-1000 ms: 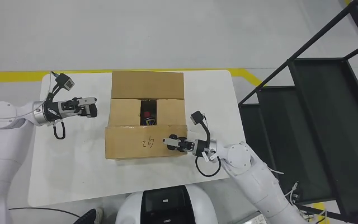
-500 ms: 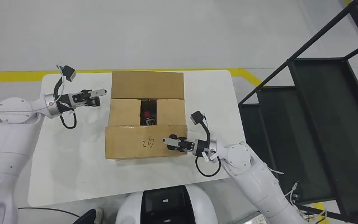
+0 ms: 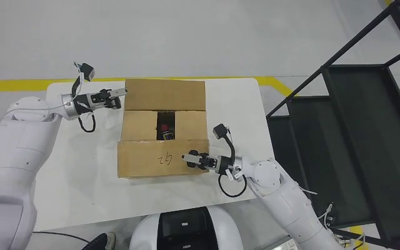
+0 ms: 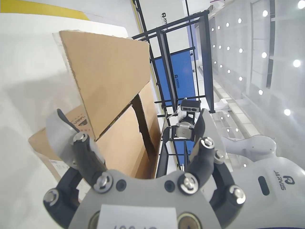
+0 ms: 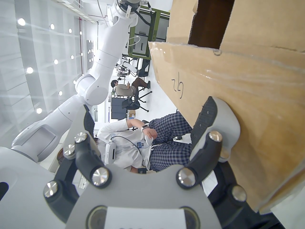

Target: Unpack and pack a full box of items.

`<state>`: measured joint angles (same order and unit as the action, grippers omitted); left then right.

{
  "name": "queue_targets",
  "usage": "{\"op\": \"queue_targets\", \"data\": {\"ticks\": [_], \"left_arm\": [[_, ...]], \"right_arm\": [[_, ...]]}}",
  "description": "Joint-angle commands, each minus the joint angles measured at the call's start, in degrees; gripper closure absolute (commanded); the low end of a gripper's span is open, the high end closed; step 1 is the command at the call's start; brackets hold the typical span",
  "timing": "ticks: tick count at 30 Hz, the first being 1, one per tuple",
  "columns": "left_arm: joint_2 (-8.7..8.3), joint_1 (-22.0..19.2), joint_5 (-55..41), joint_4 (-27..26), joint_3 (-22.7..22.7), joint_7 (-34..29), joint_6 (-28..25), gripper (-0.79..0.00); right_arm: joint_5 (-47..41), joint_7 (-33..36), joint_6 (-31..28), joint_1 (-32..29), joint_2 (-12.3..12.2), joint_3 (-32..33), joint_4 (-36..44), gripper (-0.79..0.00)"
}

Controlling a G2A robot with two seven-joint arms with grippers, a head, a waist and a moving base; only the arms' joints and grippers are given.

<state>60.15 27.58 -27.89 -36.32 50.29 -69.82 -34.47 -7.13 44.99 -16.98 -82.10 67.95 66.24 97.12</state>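
Left gripper (image 3: 116, 94) was open in the top view, upper left of frame, tips just beside the left corner of the far flap (image 3: 165, 94). Right gripper (image 3: 187, 158), lower centre, was open too, at the right end of the near flap (image 3: 150, 159). Box (image 3: 137, 125) stood mid-table (image 3: 75, 187), and a dark item (image 3: 164, 131) showed in the gap between the side flaps.

Left wrist view: fingers (image 4: 56, 127) were spread wide. The far flap's corner was close by one of them, with nothing clamped.

Right wrist view: jaws were wide apart, with one pad (image 5: 205, 117) against the near flap's face. Whether it actually touched was hard to tell.

Risks, as a judgement:
- With neither flap gripped, a sideways push would likely slide the whole box across the table instead of folding a flap.
- The left tips could catch the flap corner and crease or tear it.
- The right pad could slip off the flap's taped face.
- The gap looked narrow, so reaching in for the item before the side flaps open could jam a finger.
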Motion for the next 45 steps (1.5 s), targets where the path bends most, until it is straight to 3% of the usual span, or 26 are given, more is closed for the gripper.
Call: {"op": "queue_targets", "data": {"ticks": [1,8,15,27,30,38,45], "left_arm": [[0.72,-1.05,0.00,1.99,-0.98,0.61,-0.61,-0.785],[3.53,-4.39,0.70,9.63,-3.43,2.80,-2.80,-0.785],[5.61,-5.38,-2.32,12.02,-4.14,2.54,-2.54,-0.785],[5.61,-5.38,-2.32,12.02,-4.14,2.54,-2.54,-0.785],[5.12,-4.54,0.78,11.02,-3.91,8.53,-2.29,-0.785],[4.15,-2.50,2.11,7.45,-1.85,12.46,-1.18,-0.785],[5.16,-1.99,1.83,7.44,-2.16,11.72,0.57,-0.785]], "right_arm": [[0.00,0.00,0.00,0.00,0.00,0.00,0.00,-0.785],[0.00,0.00,0.00,0.00,0.00,0.00,0.00,-0.785],[0.00,0.00,0.00,0.00,0.00,0.00,0.00,-0.785],[0.00,0.00,0.00,0.00,0.00,0.00,0.00,-0.785],[0.00,0.00,0.00,0.00,0.00,0.00,0.00,-0.785],[0.00,0.00,0.00,0.00,0.00,0.00,0.00,-0.785],[0.00,0.00,0.00,0.00,0.00,0.00,0.00,-0.785]]}}
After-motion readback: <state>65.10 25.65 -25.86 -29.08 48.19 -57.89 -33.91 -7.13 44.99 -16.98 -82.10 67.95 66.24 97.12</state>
